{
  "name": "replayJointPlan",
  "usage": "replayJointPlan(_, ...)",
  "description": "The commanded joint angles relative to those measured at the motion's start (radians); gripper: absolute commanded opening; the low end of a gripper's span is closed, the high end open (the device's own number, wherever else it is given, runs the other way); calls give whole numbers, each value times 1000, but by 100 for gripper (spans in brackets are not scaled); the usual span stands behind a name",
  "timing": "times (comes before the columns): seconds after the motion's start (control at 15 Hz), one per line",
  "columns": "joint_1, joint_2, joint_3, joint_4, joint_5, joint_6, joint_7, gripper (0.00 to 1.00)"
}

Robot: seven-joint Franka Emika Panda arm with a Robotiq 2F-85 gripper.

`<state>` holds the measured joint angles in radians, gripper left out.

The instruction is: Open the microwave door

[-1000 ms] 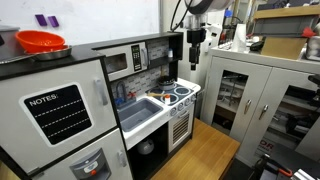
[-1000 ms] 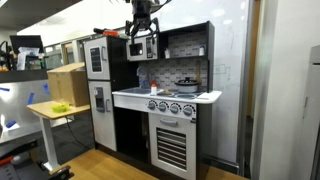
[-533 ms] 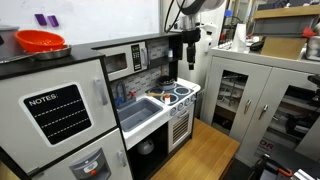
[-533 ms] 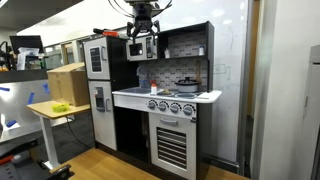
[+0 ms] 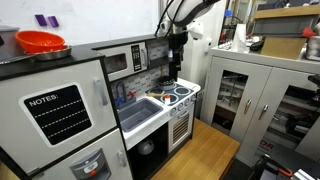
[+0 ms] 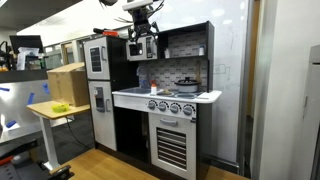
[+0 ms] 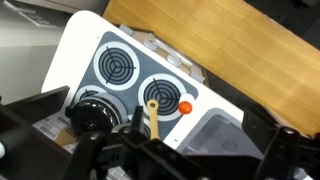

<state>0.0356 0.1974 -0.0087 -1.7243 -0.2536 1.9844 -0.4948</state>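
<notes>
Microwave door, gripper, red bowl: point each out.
microwave door [image 5: 118, 63], in an exterior view, on its window.
gripper [image 5: 175, 70], in an exterior view, midway between fingertips.
red bowl [image 5: 42, 44], in an exterior view, on its wall.

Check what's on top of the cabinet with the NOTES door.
An orange-red bowl sits on the cabinet top in an exterior view. The bowl's inside is hidden from that angle.

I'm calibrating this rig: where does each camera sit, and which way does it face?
Exterior view: sits beside the fridge, looks along the kitchen front past the microwave door; arm and hand show.
Exterior view: sits across the room, faces the kitchen front; arm and hand show.
Wrist view: looks down on the stove; hand at bottom edge.
All three share the stove.
</notes>
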Motion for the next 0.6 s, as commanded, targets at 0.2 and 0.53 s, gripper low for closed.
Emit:
replayJointPlan(0.2,107,-13,43,-132,-180,233,526,100)
replayJointPlan(0.53,145,-66,37,-299,-235,360,905,100)
